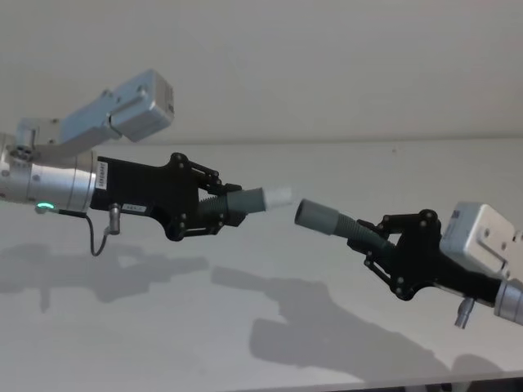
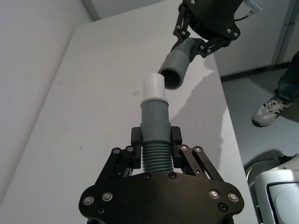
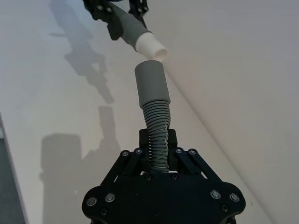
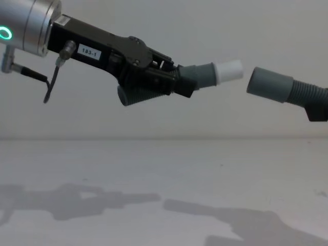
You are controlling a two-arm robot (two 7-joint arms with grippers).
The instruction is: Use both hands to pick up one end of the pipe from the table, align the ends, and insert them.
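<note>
Both pipe pieces hang in the air above the white table (image 1: 245,327). My left gripper (image 1: 225,208) is shut on the rear of the smooth grey cuff of the piece with the white plug tip (image 1: 278,196), which points right. My right gripper (image 1: 372,237) is shut on the ribbed part of the other piece, whose grey socket cuff (image 1: 315,214) points left. A small gap separates the two ends. In the chest view the white tip (image 4: 229,72) sits slightly higher than the socket cuff (image 4: 269,84). The left wrist view shows the tip (image 2: 153,87) just short of the socket's open mouth (image 2: 175,65).
The table's long edge (image 2: 229,121) drops to the floor beside the right arm in the left wrist view. A plain wall (image 1: 327,65) stands behind the table. Shadows of both arms fall on the table surface below.
</note>
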